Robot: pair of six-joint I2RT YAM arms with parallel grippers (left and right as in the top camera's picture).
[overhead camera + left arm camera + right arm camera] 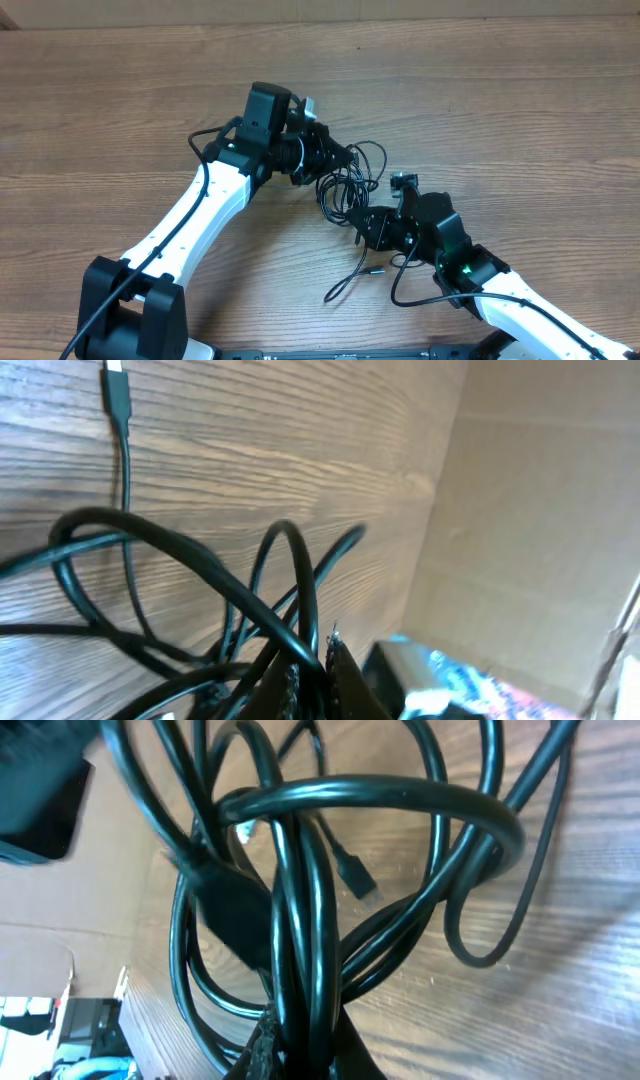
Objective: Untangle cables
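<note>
Two-handed overhead: holding cables [343, 190] bunched over tabletop [520, 110] between left pincer [343, 160] and right pincer [358, 216]. From left wrist: pinched shut on crossing strands. From right wrist: clamped shut on several loops. Seemingly mid-pull; next, let go of the cables.

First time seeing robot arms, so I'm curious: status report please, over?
Left gripper shut on cables. Right gripper shut on cables too. Tangled between them, one plug end loose on table. Nothing else in the way.
</note>
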